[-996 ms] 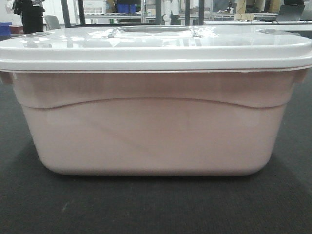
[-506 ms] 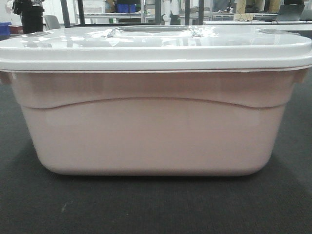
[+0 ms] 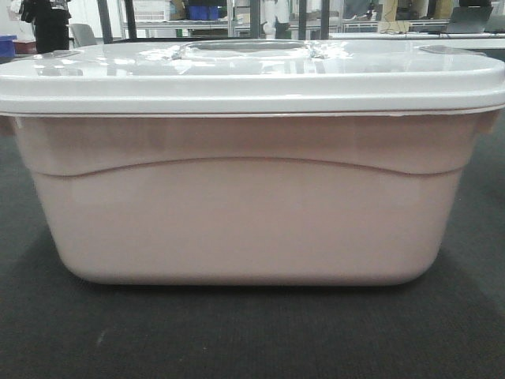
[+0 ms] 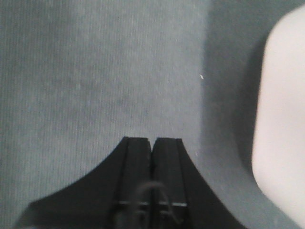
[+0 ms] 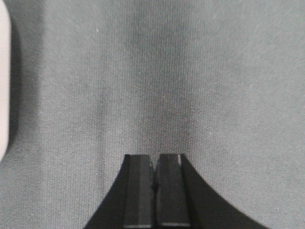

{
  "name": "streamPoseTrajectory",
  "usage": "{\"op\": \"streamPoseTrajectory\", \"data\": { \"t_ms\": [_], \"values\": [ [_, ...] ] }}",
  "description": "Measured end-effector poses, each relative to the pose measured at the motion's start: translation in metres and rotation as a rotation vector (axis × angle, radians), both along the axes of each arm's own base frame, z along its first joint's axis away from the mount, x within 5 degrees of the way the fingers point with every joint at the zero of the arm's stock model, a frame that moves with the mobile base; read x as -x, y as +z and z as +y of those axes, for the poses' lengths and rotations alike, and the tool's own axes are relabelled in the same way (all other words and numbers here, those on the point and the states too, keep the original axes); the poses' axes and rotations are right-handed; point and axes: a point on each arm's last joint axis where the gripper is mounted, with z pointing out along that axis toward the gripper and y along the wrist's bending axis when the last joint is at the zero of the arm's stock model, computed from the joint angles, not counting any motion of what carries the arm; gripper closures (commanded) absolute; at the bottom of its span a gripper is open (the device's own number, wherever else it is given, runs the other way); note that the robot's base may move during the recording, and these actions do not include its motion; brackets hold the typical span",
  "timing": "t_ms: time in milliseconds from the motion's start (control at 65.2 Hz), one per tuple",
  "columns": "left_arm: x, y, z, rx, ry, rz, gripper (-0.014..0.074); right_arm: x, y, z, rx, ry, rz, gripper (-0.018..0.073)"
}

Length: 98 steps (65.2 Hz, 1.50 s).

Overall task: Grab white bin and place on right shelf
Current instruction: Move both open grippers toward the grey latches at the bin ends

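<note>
A: Front view, first entry?
B: Large rounded pale pinkish-white plastic bin with glossy white lid, sitting on the dark grey carpeted surface. Nothing is touching it.
A: Left wrist view?
B: Left jaws are pressing together, holding nothing, hanging over the surface. The bin is showing beside them, apart.
A: Right wrist view?
B: Right jaws are likewise closed and empty. A sliver of the bin is showing at the edge.
A: Progress?
B: Judging so: nothing is done yet. Grasping, lifting and placing on the right shelf are remaining.
</note>
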Motion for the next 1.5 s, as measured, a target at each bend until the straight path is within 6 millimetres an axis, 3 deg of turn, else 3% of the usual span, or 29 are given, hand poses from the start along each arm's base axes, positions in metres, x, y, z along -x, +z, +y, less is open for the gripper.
{"op": "streamPoseTrajectory", "data": {
  "t_ms": [460, 598, 705, 858, 904, 1180, 1502],
  "values": [
    [-0.009, -0.004, 0.0, -0.001, 0.007, -0.037, 0.0704, -0.008, -0.002, 0.0, -0.002, 0.001, -0.036, 0.0503],
    [-0.01, -0.004, 0.0, -0.001, 0.009, -0.046, 0.0598, -0.009, -0.002, 0.001, -0.003, 0.001, -0.051, 0.0487],
    [-0.011, -0.003, 0.0, -0.001, 0.012, -0.062, 0.0412, -0.01, -0.002, 0.001, -0.003, 0.001, -0.055, 0.0335],
    [-0.013, -0.002, 0.0, 0.007, 0.02, -0.087, 0.0112, -0.011, -0.001, 0.001, -0.004, 0.002, -0.072, -0.0081],
    [-0.013, -0.002, -0.001, 0.015, 0.022, -0.087, 0.0081, -0.012, -0.001, 0.001, -0.005, 0.002, -0.083, -0.0081],
    [-0.014, 0.0, -0.005, 0.072, 0.036, -0.087, 0.0132, -0.016, 0.006, 0.001, -0.008, 0.002, -0.119, -0.0063],
    [-0.019, 0.015, -0.006, 0.09, 0.036, -0.13, 0.0168, -0.019, 0.018, 0.003, -0.029, -0.002, -0.155, -0.0063]
  ]
}}
